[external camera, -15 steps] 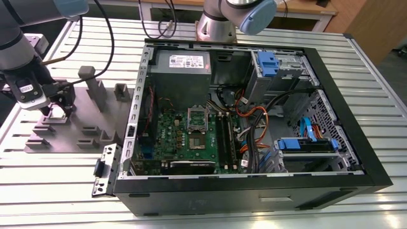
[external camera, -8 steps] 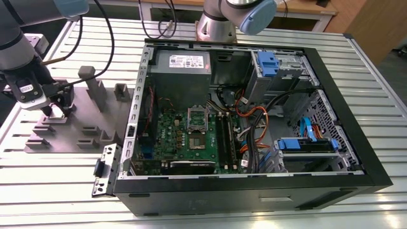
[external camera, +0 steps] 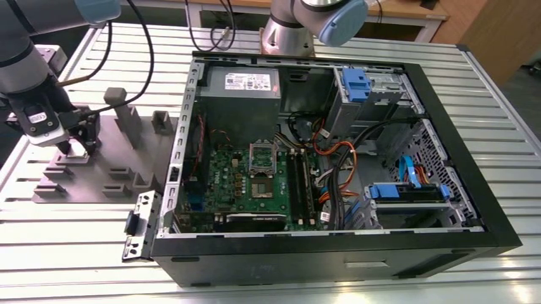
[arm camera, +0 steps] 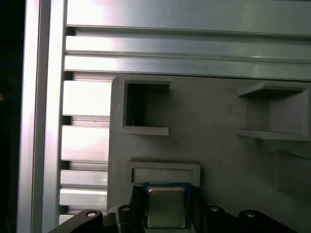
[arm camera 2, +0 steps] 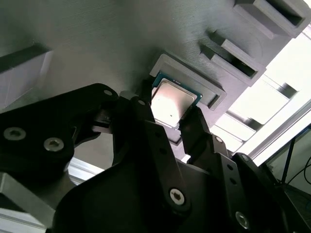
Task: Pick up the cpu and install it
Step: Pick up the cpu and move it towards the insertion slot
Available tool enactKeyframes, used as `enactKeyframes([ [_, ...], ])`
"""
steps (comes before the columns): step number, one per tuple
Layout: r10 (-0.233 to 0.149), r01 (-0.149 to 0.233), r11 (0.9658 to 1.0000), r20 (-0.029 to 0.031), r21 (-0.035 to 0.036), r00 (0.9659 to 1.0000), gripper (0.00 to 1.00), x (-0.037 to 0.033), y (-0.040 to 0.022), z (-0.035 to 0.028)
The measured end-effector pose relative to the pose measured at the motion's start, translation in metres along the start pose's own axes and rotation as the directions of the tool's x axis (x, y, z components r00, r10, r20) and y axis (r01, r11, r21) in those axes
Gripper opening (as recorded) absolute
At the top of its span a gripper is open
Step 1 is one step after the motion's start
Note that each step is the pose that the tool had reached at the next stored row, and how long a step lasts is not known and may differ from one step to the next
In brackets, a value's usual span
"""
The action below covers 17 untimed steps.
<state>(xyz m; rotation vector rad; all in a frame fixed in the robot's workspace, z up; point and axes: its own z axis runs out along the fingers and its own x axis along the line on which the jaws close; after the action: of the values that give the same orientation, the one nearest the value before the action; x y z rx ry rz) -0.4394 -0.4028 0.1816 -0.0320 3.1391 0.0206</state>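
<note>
Gripper [external camera: 73, 147] sits low over the grey plastic tray [external camera: 89, 190] at the exterior view's left, well apart from the open PC case [external camera: 439, 158]. In the second wrist view the cpu [arm camera 2: 172, 101] lies directly between the black fingers [arm camera 2: 146, 114], metal top facing the camera, at its square pocket [arm camera 2: 209, 90]. The fingers look clamped on two opposite edges. Can't tell if it's seated or just lifted. The motherboard socket [external camera: 260, 157] lies near the exterior view's middle.

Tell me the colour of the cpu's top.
The cpu top is dull silver-grey, edged in blue-green; best in the second wrist view.
</note>
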Motion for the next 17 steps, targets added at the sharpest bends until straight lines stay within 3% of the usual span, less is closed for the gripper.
enactKeyframes([
  [5, 0.000, 0.000, 1.0000, 0.0000, 0.0000, 1.0000, 0.52, -0.0002, 0.0000, 0.0000],
  [6, 0.000, 0.000, 1.0000, -0.0001, 0.0000, 1.0000, 0.58, -0.0003, 0.0000, 0.0000],
  [17, 0.000, 0.000, 1.0000, 0.0021, 0.0000, 1.0000, 0.58, 0.0006, 0.0000, -0.0017],
])
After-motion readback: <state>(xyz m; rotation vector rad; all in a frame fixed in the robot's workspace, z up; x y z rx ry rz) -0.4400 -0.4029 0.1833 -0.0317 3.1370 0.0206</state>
